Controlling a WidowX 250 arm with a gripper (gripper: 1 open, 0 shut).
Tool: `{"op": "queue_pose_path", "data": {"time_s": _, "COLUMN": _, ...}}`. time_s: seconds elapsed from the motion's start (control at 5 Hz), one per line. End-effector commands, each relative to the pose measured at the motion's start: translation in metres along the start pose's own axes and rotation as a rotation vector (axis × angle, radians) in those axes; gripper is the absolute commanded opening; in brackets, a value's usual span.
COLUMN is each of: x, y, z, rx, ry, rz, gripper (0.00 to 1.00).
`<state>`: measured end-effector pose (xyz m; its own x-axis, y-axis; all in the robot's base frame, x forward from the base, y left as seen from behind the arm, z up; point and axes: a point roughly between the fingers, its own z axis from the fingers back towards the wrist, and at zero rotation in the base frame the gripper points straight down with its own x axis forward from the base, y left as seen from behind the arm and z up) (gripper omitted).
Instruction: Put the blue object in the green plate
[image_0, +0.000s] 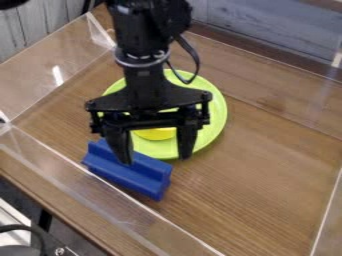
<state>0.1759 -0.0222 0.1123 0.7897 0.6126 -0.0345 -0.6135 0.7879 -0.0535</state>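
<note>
The blue object (123, 173), a dark blue grooved block, lies on the wooden table near the front left. Behind it sits the green plate (213, 120), round and lime-green, with a yellow banana (164, 128) partly hidden by the arm. My gripper (154, 146) points straight down with its black fingers (190, 136) spread wide and nothing between them. It hangs just above and behind the block's far end, over the plate's near rim. Its left finger (120, 146) reaches down close to the block.
Clear acrylic walls (54, 75) enclose the wooden table on the left, front and back. Bare wood (267, 190) lies to the right of the block and plate.
</note>
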Motion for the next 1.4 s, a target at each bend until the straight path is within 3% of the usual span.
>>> {"op": "queue_pose_path", "data": {"time_s": 0.0, "x": 0.0069, "y": -0.0145, "z": 0.0078, "rx": -0.033, "ry": -0.03, "rz": -0.016, "gripper": 1.0}}
{"op": "queue_pose_path", "data": {"time_s": 0.4, "x": 0.007, "y": -0.0123, "z": 0.0086, "rx": -0.028, "ry": -0.019, "rz": -0.049, "gripper": 1.0}}
{"op": "queue_pose_path", "data": {"time_s": 0.8, "x": 0.0115, "y": -0.0089, "z": 0.0035, "rx": -0.024, "ry": -0.014, "rz": -0.008, "gripper": 1.0}}
{"op": "queue_pose_path", "data": {"time_s": 1.2, "x": 0.0046, "y": -0.0124, "z": 0.005, "rx": -0.02, "ry": -0.007, "rz": 0.017, "gripper": 1.0}}
